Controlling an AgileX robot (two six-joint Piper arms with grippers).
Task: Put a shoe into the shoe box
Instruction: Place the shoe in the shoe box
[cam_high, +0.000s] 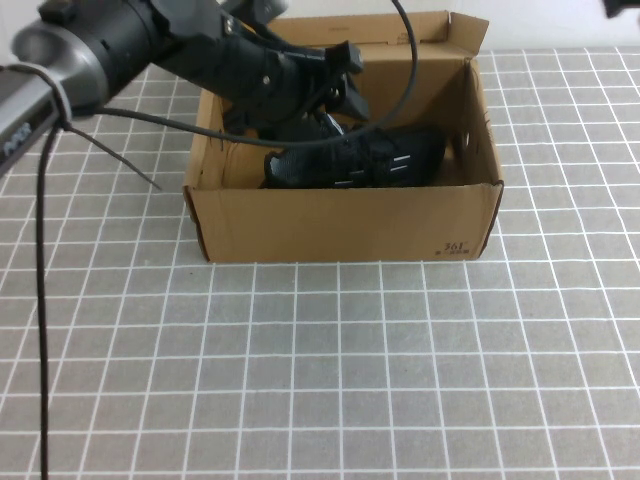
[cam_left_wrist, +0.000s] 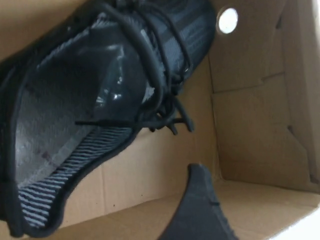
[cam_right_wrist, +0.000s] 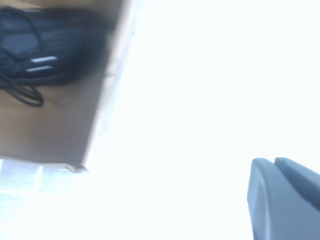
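The black knit shoe (cam_high: 360, 158) lies on its side inside the brown cardboard shoe box (cam_high: 340, 222), toe toward the box's right wall. My left gripper (cam_high: 335, 85) reaches down into the box from the left, just above the shoe's heel end, and is open. In the left wrist view one dark finger (cam_left_wrist: 200, 210) stands clear of the shoe (cam_left_wrist: 100, 75), with bare box floor (cam_left_wrist: 250, 200) between them. My right gripper (cam_right_wrist: 274, 161) is shut and holds nothing, hanging outside the box's right wall (cam_right_wrist: 102, 110), with the shoe (cam_right_wrist: 40, 45) seen past that wall.
The box stands at the back middle of a grey tablecloth with a white grid (cam_high: 330, 370). Its flap lid (cam_high: 400, 28) is folded back behind it. The left arm's cable (cam_high: 130, 150) hangs over the table to the box's left.
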